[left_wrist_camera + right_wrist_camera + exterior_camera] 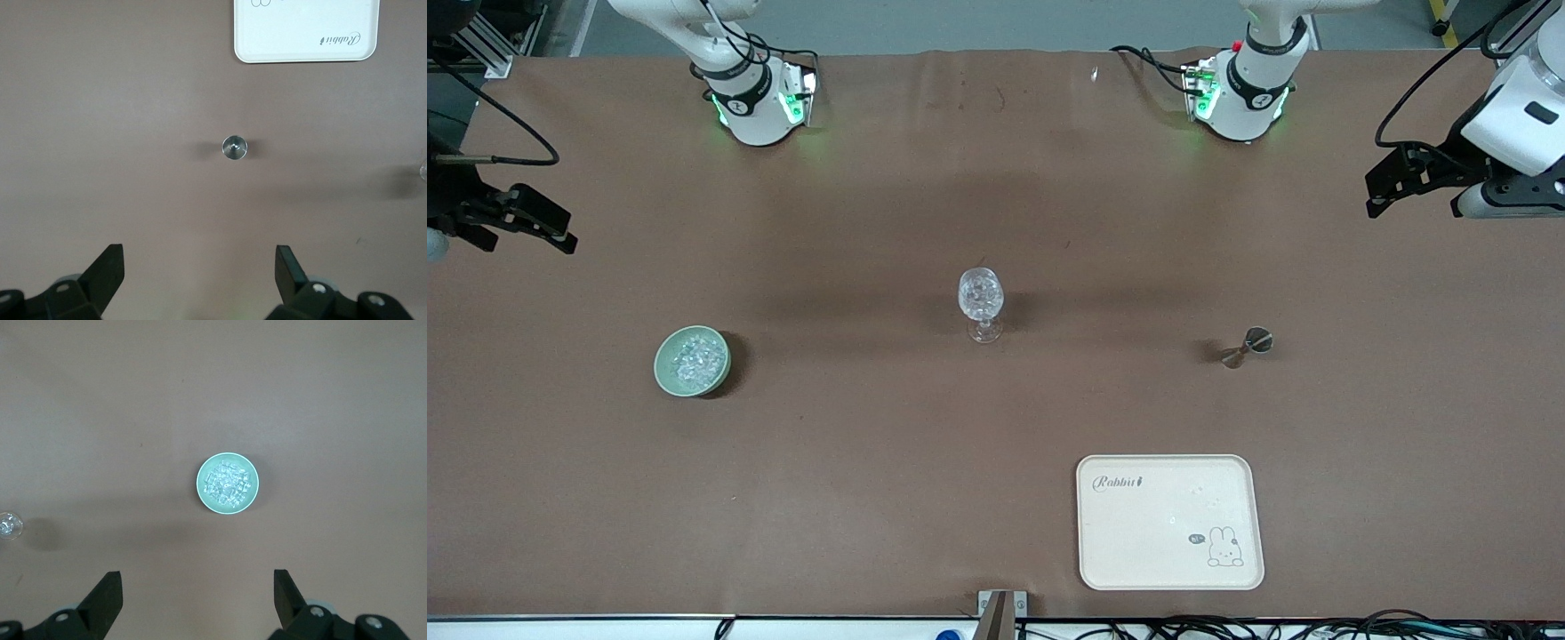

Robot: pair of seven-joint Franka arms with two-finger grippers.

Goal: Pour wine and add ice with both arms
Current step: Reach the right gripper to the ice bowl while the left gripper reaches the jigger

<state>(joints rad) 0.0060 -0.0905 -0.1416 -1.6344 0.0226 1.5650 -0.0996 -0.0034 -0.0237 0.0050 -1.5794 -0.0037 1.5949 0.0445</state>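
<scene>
The ice [693,358] is a heap of small clear, glittering chunks filling a round pale-green bowl [665,373], with no long axis to point; no chunks lie in the upright stemmed glass [981,296]. The bowl sits on the brown counter [871,462] toward the right arm's end from the glass, the metal jigger [1247,346] toward the left arm's end, the tray [1170,522] nearer the camera. Right gripper [197,600] over the bowl and left gripper [199,273] over the jigger both wait, fingers spread wide, holding nothing.

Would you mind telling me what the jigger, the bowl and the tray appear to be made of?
Jigger: likely polished steel, grey and mirror-bright. Bowl: probably glazed ceramic, pale green with a soft sheen. Tray: seemingly matte plastic or melamine, cream with a printed rabbit.
</scene>
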